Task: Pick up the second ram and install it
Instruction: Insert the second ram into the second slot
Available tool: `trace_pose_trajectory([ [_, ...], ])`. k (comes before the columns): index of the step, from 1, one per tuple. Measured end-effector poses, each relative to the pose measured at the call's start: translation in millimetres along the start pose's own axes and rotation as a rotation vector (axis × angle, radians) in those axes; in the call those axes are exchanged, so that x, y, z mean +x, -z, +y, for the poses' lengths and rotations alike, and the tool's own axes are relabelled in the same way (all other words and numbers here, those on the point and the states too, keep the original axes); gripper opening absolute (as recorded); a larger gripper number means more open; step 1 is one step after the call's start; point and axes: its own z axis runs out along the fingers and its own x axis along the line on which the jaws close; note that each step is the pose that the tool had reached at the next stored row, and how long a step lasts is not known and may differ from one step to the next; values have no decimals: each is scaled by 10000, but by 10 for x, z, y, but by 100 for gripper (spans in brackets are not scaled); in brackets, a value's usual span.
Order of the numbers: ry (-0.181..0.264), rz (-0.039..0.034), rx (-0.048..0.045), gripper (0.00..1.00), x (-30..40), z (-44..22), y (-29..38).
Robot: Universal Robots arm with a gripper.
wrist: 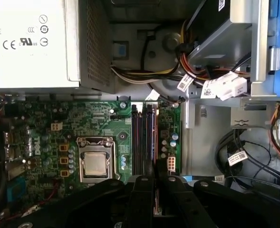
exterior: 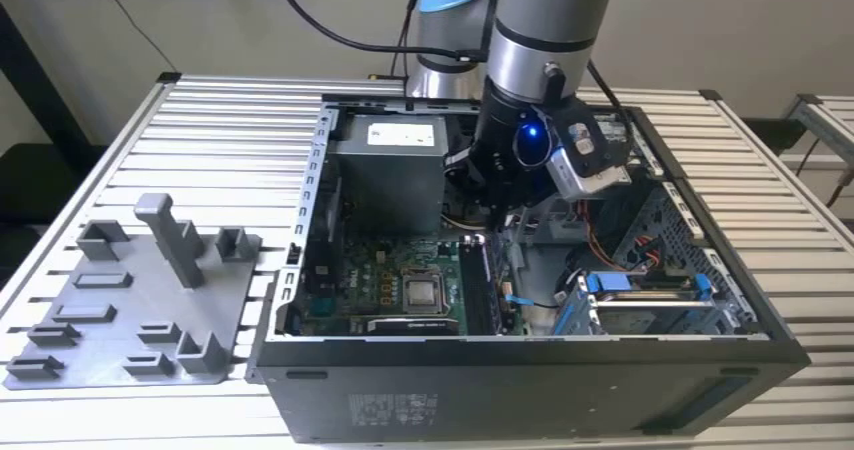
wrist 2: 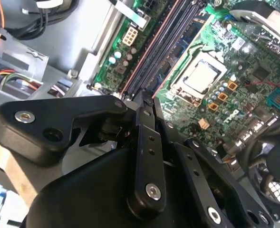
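Note:
My gripper [exterior: 503,225] hangs inside the open computer case [exterior: 534,380], low over the motherboard. In both wrist views its black fingers [wrist: 142,190] stand close together over the near end of the dark memory slots [wrist: 143,137] [wrist 2: 163,42]. A thin dark strip, the second ram [wrist: 155,172], shows edge-on between the fingertips, in line with the slot nearest the grey wall. The gripper [wrist: 155,179] [wrist 2: 149,102] is shut on it. Whether the stick touches the slot is hidden by the fingers.
The silver CPU [wrist: 94,164] [exterior: 424,292] sits beside the slots. The power supply [exterior: 387,160], cable bundles [wrist: 211,85] and a blue drive cage [exterior: 641,290] crowd the case. A fan [wrist 2: 273,166] lies near the board. A grey parts tray [exterior: 120,320] stands outside at the exterior view's left.

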Motion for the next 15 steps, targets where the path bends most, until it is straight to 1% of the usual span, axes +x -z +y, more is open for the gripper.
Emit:
trace_pose_trajectory([
  [4,1,0,3,14,20,-25,-56],
  [6,2,14,7,14,21,-45,-70],
  [11,-1,29,5,14,24,-66,-152],
  [15,-1,45,10,14,25,-71,-162],
])
